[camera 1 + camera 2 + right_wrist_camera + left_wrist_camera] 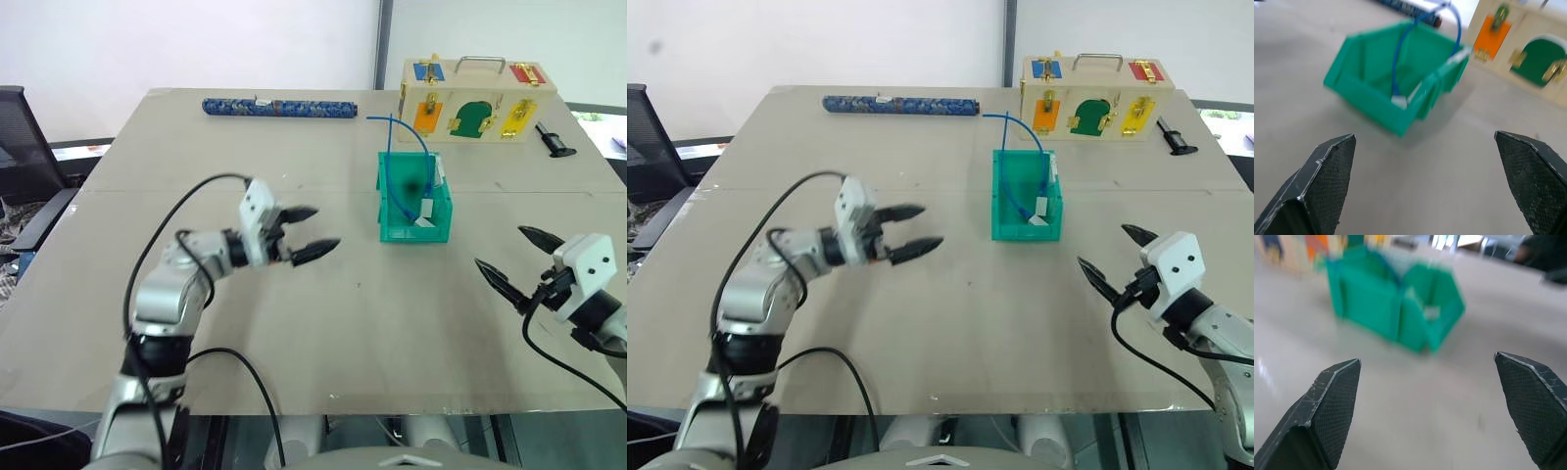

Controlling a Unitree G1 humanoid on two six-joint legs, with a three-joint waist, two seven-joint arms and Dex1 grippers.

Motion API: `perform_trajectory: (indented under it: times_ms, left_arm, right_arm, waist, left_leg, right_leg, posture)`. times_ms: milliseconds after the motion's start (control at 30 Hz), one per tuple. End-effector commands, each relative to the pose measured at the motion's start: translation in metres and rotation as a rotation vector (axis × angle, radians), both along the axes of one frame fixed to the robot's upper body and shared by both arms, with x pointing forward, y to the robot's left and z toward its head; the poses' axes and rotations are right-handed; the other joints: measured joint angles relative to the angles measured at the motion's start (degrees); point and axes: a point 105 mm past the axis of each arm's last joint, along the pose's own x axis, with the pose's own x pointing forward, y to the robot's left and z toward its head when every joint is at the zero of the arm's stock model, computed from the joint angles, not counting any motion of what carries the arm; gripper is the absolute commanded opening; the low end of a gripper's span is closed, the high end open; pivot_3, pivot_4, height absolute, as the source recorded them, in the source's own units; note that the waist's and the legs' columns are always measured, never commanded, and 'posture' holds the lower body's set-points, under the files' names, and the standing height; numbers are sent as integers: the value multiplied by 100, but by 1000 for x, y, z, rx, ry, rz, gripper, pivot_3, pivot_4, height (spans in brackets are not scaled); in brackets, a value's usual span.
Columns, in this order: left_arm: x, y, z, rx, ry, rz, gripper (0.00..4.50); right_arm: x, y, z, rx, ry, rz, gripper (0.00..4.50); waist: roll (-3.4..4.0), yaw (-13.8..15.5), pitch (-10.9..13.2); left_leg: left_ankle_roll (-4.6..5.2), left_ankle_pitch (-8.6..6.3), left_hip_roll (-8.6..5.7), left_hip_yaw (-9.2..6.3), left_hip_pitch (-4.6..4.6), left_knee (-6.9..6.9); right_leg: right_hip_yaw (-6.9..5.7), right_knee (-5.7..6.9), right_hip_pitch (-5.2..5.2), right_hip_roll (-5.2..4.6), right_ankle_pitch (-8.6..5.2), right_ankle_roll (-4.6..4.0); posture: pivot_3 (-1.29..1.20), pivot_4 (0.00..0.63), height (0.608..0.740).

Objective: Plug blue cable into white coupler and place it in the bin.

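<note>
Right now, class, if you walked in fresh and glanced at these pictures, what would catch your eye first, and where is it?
The teal-green bin stands out mid-table, with the blue cable arching out over its far rim and the white coupler lying inside. Both arms flank it with empty, open fingers: the left gripper on one side, the right gripper on the other. Behind the bin sits a beige wooden box with coloured latches.

No readable text, labels, brands or numbers anywhere. Wooden box behind bin: coloured panels and latches, no lettering legible. Patterned tube left of box: print too fine to read. Bin itself: plain, unmarked.
</note>
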Motion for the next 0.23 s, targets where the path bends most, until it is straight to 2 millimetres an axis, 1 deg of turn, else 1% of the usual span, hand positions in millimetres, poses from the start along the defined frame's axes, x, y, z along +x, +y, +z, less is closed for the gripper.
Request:
perform_trajectory:
  times_ms: [33, 133, 233]
  left_arm:
    - [-14, 13, 2, 18, -63, 29, 4451]
    - [-29, 26, -19, 35, -4, 72, 4451]
    - [-40, 33, -26, 24, 29, 100, 4451]
  right_arm:
    - [-8, -12, -5, -36, 48, 38, 4500]
    - [-12, -21, -14, -40, 98, 49, 4500]
    - [-14, -28, -19, -49, 121, 48, 4500]
  waist:
    - [0, 30, 0]
    - [0, 31, 0]
    - [0, 13, -1]
  left_leg:
    - [1, 0, 0, -1, 0, 1]
    - [2, -1, 1, 2, 3, 4]
    - [6, -3, 11, 3, 16, 2]
  right_leg:
    - [-1, -1, 0, -2, 0, 0]
    - [-9, -1, 7, -3, -4, -6]
    - [-3, -1, 13, -2, -14, -20]
  posture:
    - [0, 150, 738]
    - [0, 150, 738]
    - [0, 150, 738]
